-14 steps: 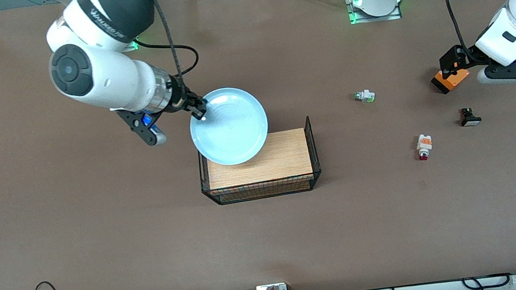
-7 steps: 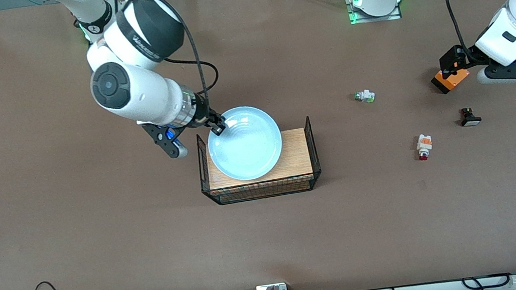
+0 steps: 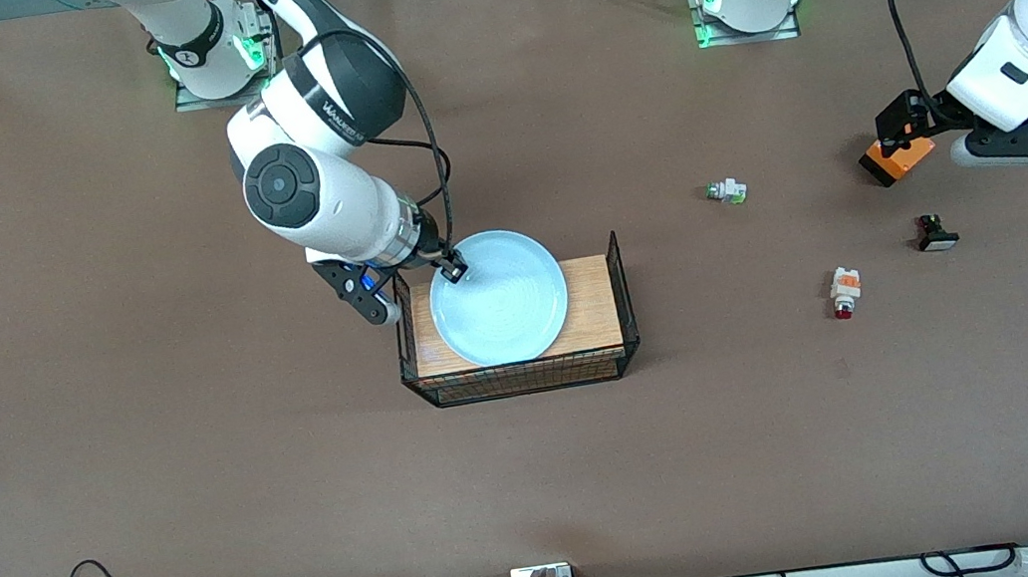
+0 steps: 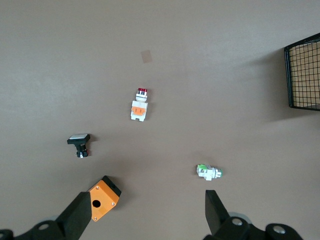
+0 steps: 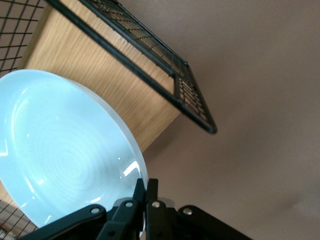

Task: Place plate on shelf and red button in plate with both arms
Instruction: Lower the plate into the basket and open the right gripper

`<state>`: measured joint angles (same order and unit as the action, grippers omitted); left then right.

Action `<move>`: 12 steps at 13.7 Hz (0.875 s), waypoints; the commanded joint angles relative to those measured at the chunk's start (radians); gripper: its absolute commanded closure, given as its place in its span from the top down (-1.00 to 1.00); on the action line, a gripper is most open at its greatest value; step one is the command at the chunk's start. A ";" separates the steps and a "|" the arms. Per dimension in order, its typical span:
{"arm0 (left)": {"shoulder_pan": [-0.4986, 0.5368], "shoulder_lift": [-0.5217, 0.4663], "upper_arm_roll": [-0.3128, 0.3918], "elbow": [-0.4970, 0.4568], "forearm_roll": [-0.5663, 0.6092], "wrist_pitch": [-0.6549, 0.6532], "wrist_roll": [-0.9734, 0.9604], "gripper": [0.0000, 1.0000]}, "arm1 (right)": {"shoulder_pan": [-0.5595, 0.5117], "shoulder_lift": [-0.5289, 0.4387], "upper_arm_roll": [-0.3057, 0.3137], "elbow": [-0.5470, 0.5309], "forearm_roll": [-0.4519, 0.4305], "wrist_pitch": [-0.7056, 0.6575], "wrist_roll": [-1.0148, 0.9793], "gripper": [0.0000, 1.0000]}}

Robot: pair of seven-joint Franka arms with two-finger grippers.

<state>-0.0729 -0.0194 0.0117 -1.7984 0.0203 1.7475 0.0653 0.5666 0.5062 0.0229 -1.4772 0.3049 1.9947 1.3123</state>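
The pale blue plate (image 3: 500,297) is over the wooden tray (image 3: 592,308), inside its black wire frame. My right gripper (image 3: 452,269) is shut on the plate's rim at the end toward the right arm; the right wrist view shows the rim (image 5: 127,145) pinched between the fingers (image 5: 146,187). The red button (image 3: 843,291), white with an orange block and red cap, lies on the table toward the left arm's end; it also shows in the left wrist view (image 4: 139,106). My left gripper (image 3: 894,129) hangs open over an orange box (image 3: 899,161), apart from the button.
A white part with a green tip (image 3: 726,191) lies between the tray and the left arm. A black button with a white cap (image 3: 936,234) lies beside the red button. The tray's wire walls (image 3: 616,264) stand up at both ends.
My right arm has carried the plate toward the front camera and down, from partly overhanging the tray's edge to over the tray's middle. The left arm has not moved.
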 commanded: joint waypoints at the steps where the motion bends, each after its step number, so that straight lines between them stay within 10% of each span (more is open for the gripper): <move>1: -0.004 -0.008 0.002 0.008 0.018 -0.031 -0.001 1.00 | 0.010 0.003 -0.011 -0.032 -0.012 0.039 -0.022 -1.00; 3: -0.001 -0.005 0.002 0.008 0.018 -0.036 -0.002 1.00 | 0.013 0.018 -0.011 -0.034 -0.012 0.067 -0.059 -1.00; 4: 0.001 -0.001 0.004 0.008 0.020 -0.039 -0.002 1.00 | 0.013 0.020 -0.011 -0.034 -0.009 0.068 -0.073 -0.58; 5: 0.004 0.002 0.004 0.008 0.020 -0.039 -0.001 1.00 | 0.013 0.020 -0.011 -0.034 -0.012 0.068 -0.071 0.98; 12: 0.004 0.058 0.002 0.004 0.036 -0.126 0.004 1.00 | -0.030 -0.139 -0.027 -0.006 -0.010 -0.059 -0.215 1.00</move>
<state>-0.0687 -0.0027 0.0149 -1.8052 0.0260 1.6542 0.0641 0.5583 0.4408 -0.0007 -1.4689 0.3019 2.0017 1.1776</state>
